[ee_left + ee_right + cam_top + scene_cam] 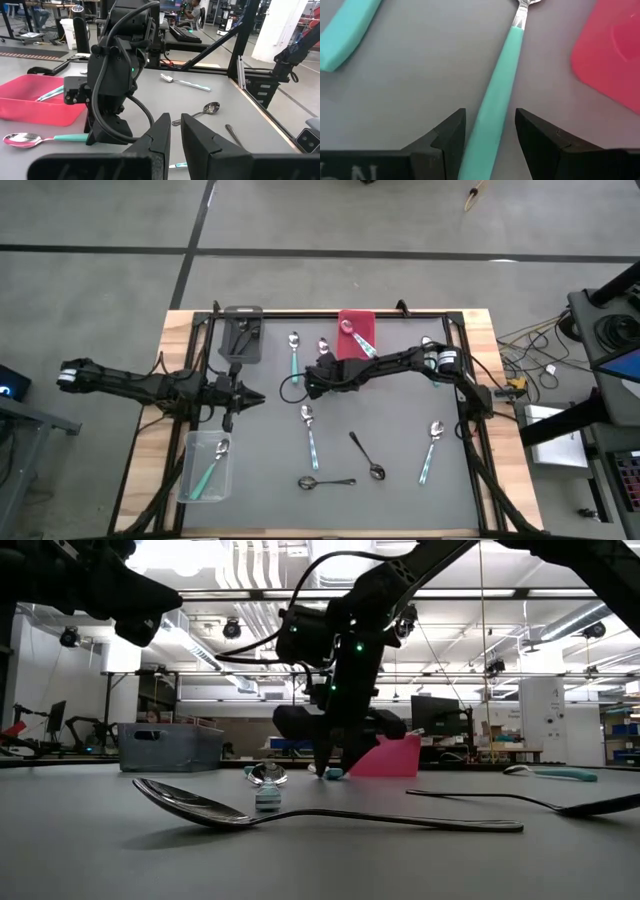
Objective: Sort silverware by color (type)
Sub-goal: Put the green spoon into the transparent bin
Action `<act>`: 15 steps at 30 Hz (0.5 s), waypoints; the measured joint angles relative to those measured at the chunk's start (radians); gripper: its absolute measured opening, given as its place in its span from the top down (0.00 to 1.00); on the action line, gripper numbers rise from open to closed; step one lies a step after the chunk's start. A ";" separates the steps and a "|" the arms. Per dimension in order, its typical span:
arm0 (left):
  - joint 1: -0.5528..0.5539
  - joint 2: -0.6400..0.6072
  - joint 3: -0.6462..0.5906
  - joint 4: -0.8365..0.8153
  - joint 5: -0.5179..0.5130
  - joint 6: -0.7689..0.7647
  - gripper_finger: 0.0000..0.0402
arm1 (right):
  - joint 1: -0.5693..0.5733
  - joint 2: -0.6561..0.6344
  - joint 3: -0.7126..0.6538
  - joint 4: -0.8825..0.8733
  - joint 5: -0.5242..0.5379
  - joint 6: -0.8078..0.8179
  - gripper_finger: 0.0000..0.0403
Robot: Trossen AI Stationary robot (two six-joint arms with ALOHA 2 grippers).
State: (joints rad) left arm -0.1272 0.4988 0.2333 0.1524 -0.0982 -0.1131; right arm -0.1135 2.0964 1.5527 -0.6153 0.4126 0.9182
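Spoon handle lies between the right tool's open, empty fingers, ungripped.

Bright ceiling lights glaring in low view, arms backlit into silhouette, soft shadows, overhead view slightly soft

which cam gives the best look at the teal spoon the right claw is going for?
Right wrist view: the teal spoon handle runs straight between the open right claw fingers, not yet gripped. High view shows only its bowl end by the red bin. Left wrist view shows it beside the arm. Low view: handle tip.
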 joint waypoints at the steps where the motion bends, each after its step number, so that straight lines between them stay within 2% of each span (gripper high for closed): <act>1: 0.000 0.001 0.000 0.000 0.000 0.000 0.93 | 0.000 0.000 -0.006 0.010 0.001 0.001 0.59; 11: 0.000 0.014 0.000 0.001 0.000 0.000 0.93 | 0.005 -0.003 -0.033 0.037 0.007 0.001 0.60; 15: 0.000 0.026 0.000 0.002 0.000 0.000 0.93 | 0.009 -0.003 -0.034 0.034 0.006 0.000 0.64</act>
State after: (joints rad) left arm -0.1272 0.5243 0.2333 0.1539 -0.0982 -0.1131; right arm -0.1043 2.0937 1.5188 -0.5812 0.4189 0.9184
